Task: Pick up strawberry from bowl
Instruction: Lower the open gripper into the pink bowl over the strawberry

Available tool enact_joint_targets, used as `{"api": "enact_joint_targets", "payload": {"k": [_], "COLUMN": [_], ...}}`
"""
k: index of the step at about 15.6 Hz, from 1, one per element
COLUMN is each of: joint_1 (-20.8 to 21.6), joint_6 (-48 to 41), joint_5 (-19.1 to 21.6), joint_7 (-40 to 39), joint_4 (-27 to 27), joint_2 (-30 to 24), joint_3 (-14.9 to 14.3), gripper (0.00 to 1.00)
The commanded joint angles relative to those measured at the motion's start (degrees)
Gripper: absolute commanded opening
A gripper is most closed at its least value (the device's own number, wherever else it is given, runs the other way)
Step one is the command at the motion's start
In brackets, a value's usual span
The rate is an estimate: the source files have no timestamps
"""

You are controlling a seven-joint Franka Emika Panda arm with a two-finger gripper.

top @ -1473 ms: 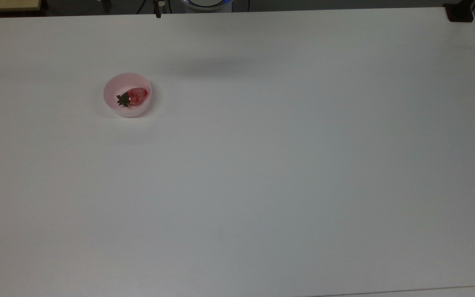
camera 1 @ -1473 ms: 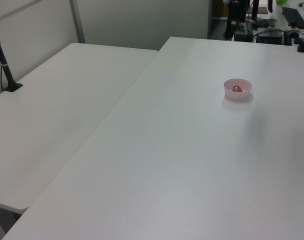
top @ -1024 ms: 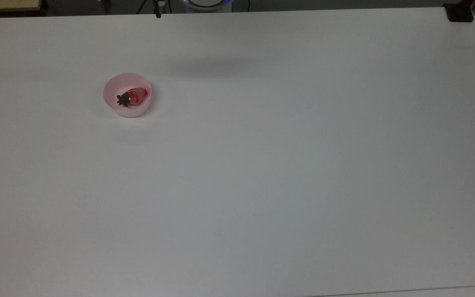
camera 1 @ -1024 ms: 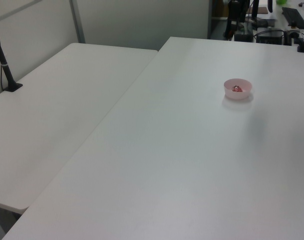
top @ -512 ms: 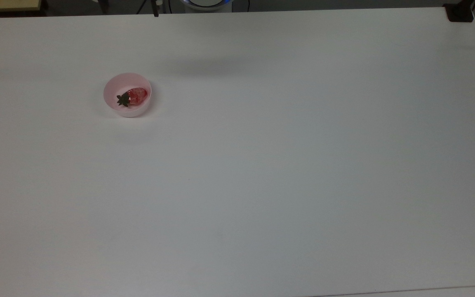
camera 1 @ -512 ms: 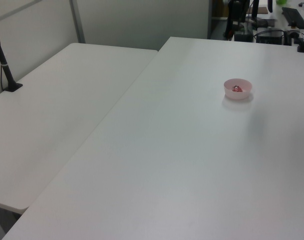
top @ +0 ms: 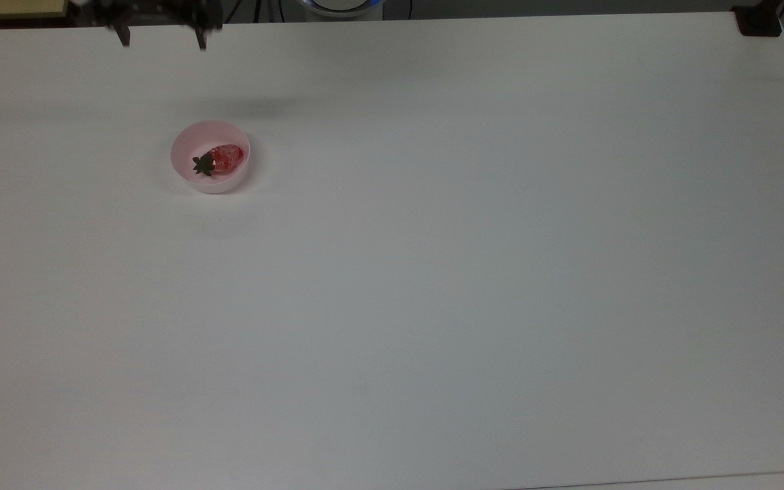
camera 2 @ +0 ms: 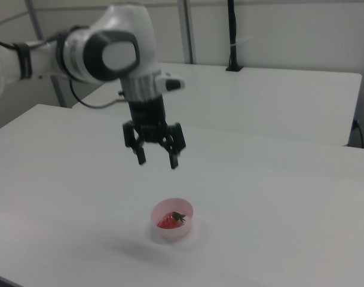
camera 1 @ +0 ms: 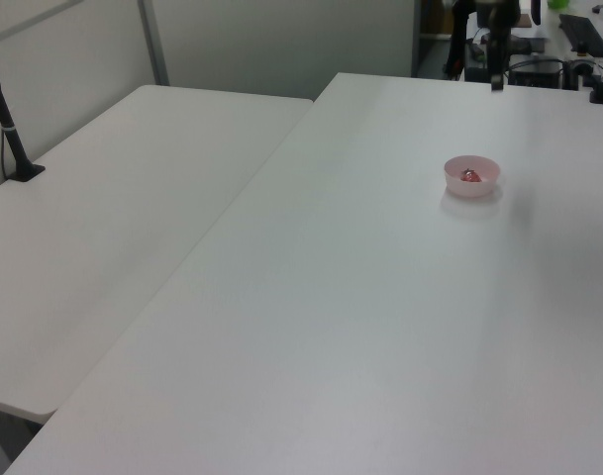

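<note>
While the top view catches just the two dark fingers (top: 124,35) at the counter's (top: 433,272) far edge, the right view shows the whole gripper (camera 2: 158,161) hanging above the bowl (camera 2: 173,219), spread wide and empty. Inside the bowl, near the counter's far-left part, lies the strawberry (top: 220,158).

Even, diffuse overhead light left the white surface (top: 433,272) bright but glare-free. A soft, faint shadow smudged the surface at 12 o'clock of the bowl (top: 210,157). The moving arm (camera 2: 110,54) looked slightly blurred.
</note>
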Motion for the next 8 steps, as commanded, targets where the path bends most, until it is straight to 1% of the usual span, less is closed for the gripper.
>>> {"api": "enact_joint_targets", "payload": {"k": [1,2,3,6,7,8], "joint_1": [0.5,0.5,0.5,0.4,0.2,0.1], "joint_6": [9.6,10.3,10.9,12.3,14.0,15.0], "joint_5": [-1.4,-1.2,-1.1,-0.8,-0.7,-0.6], "joint_7": [7.6,8.0,9.0,12.9,15.2,15.9], "joint_4": [-5.9,-5.8,-5.8,-6.3,-6.5,-7.2], "joint_2": [3.6,4.7,5.2,7.9,9.5,10.0], "joint_3": [-0.1,-0.1,-0.1,-0.1,0.0,0.0], "gripper": [0.88,0.75,0.71,0.70,0.70,0.70]}}
